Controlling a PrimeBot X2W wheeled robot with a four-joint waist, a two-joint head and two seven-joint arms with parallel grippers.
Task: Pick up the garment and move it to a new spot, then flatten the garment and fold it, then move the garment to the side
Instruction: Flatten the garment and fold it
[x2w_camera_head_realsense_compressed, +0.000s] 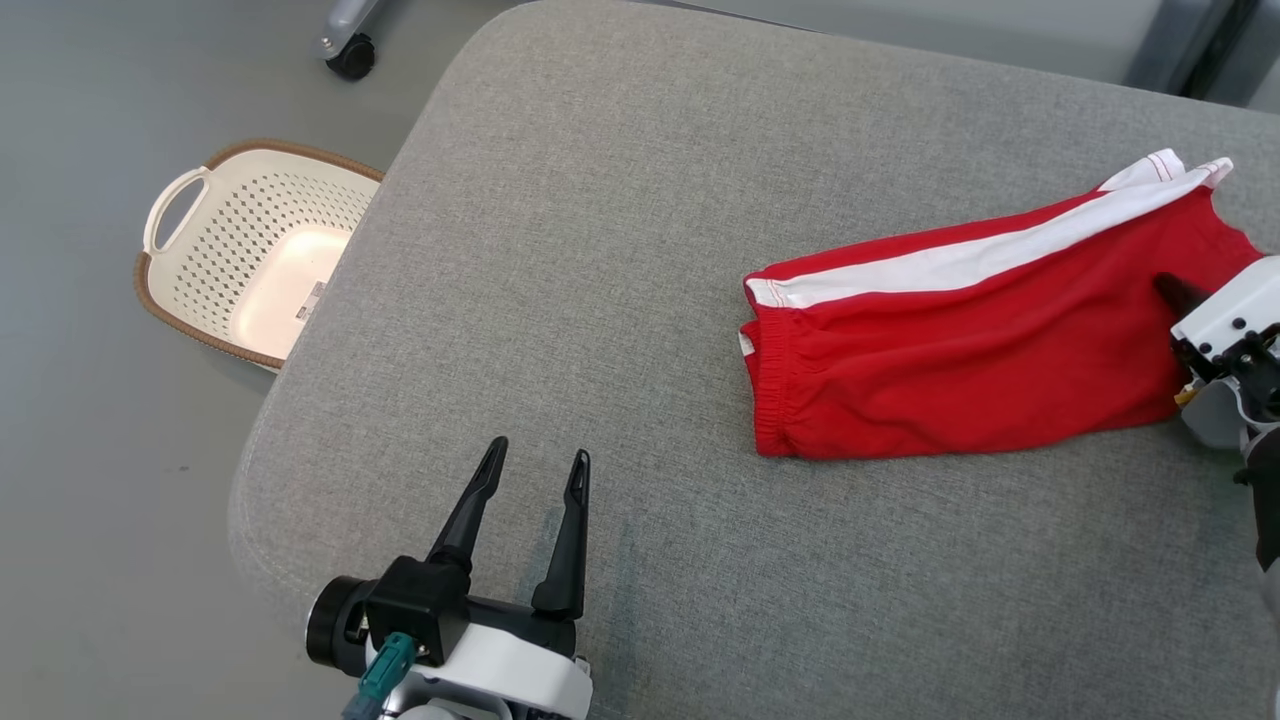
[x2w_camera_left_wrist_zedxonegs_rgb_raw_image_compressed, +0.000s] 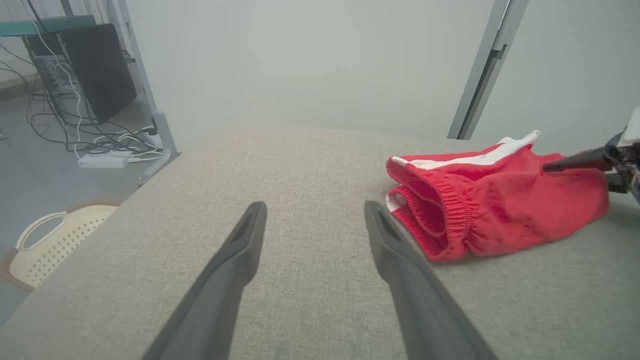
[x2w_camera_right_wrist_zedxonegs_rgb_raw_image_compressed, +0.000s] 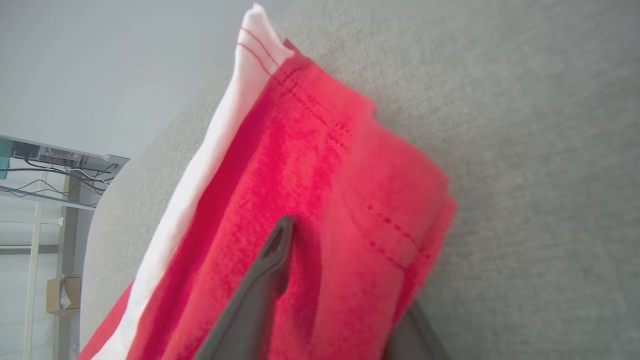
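Red knit shorts (x2w_camera_head_realsense_compressed: 960, 350) lie crosswise on grey woven counter (x2w_camera_head_realsense_compressed: 600, 250), elastic waistband (x2w_camera_head_realsense_compressed: 772, 385) leftward; left tool (x2w_camera_head_realsense_compressed: 538, 455) apart, right tool (x2w_camera_right_wrist_zedxonegs_rgb_raw_image_compressed: 345, 275) straddling hem (x2w_camera_right_wrist_zedxonegs_rgb_raw_image_compressed: 395, 245), grip unclear.

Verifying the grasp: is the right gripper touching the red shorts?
Touching. In the right wrist view the right gripper straddles the edge of the red shorts: one finger on the fabric, one beneath.

Looking along the right gripper (x2w_camera_right_wrist_zedxonegs_rgb_raw_image_compressed: 345, 270): 2 dark fingers (x2w_camera_right_wrist_zedxonegs_rgb_raw_image_compressed: 255, 295) astride the hemmed end of a red garment (x2w_camera_right_wrist_zedxonegs_rgb_raw_image_compressed: 310, 165). 1 lying on top of the cloth, the other low at the right, mostly hidden beneath a fold. Clamped or not, impossible to tell. White stripe (x2w_camera_right_wrist_zedxonegs_rgb_raw_image_compressed: 200, 170) down the left edge. Underneath, a grey cushion (x2w_camera_right_wrist_zedxonegs_rgb_raw_image_compressed: 525, 125). Far left, a desk frame (x2w_camera_right_wrist_zedxonegs_rgb_raw_image_compressed: 45, 155) with cables (x2w_camera_right_wrist_zedxonegs_rgb_raw_image_compressed: 30, 187) and a small cardboard box (x2w_camera_right_wrist_zedxonegs_rgb_raw_image_compressed: 60, 295).
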